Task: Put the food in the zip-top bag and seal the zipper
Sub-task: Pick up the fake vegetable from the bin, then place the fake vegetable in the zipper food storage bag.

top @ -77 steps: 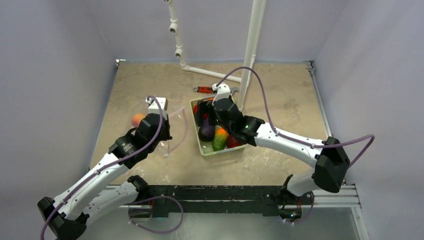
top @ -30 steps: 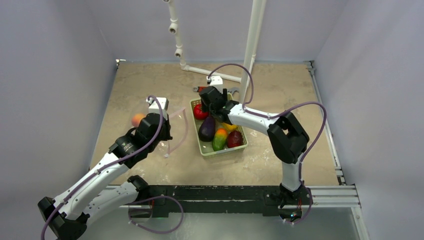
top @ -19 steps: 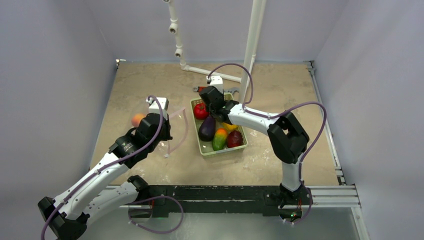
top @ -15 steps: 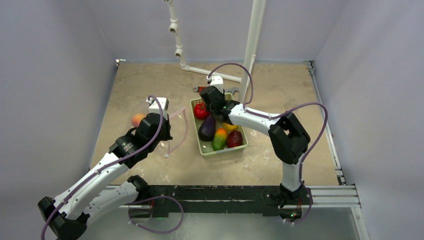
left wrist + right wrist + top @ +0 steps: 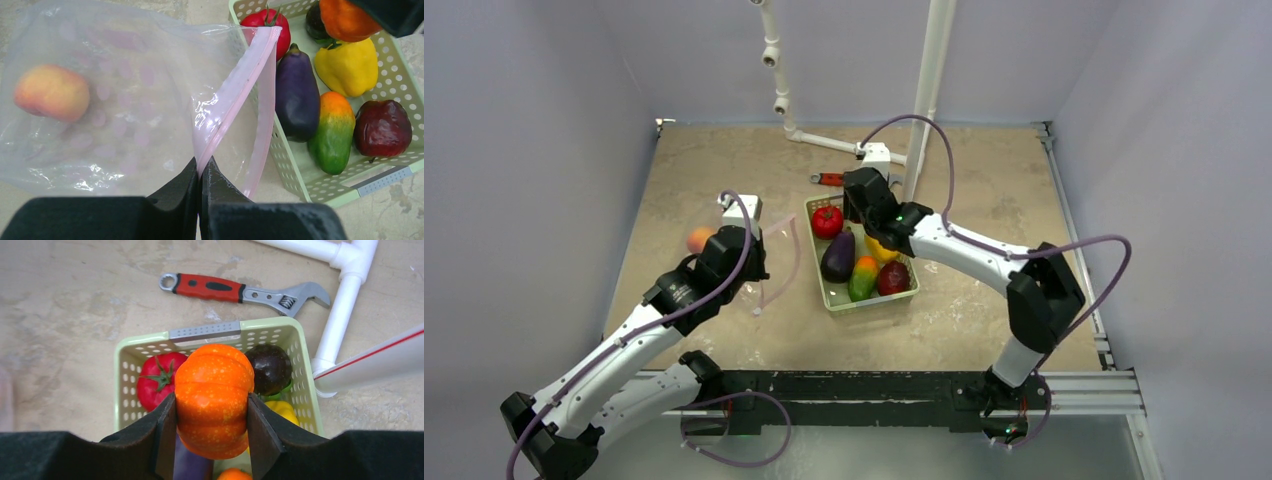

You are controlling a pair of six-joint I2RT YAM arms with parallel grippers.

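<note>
The right tool (image 5: 212, 447) has just come up out of the light green perforated plastic basket (image 5: 205, 332). Half a second ago it was low at the basket's far end. Now it hangs above that end, its two fingers closed snugly on a ribbed orange plastic pumpkin (image 5: 212, 395), one finger against each flank.

Directly under this tool, left behind in the basket, are:
- a red plastic tomato (image 5: 160, 380) with a green stalk
- a dark purple round fruit (image 5: 270, 367)
- a yellow plastic pepper (image 5: 350, 67)
- a long purple aubergine (image 5: 297, 100)
- a green-and-orange mango (image 5: 332, 132)
- a dark red apple (image 5: 382, 127)

Beyond the tool, a red-handled adjustable wrench (image 5: 210, 287) lies on the tan table (image 5: 65, 315).

The left tool (image 5: 201, 197) has not moved over the last few seconds. Its fingers are pressed together on the pale pink zipper strip (image 5: 240, 90) of the clear crinkly zip-top bag (image 5: 115, 125), holding the mouth lifted and turned towards the basket. A peach-coloured plastic fruit (image 5: 51, 92) already lies inside the bag, ahead and to the left of this tool.

The lift suggests the second piece is picked and ready to carry. The pumpkin has yet to travel leftwards from the right tool to the bag's mouth, just beside the basket. Six pieces then remain before sealing.
</note>
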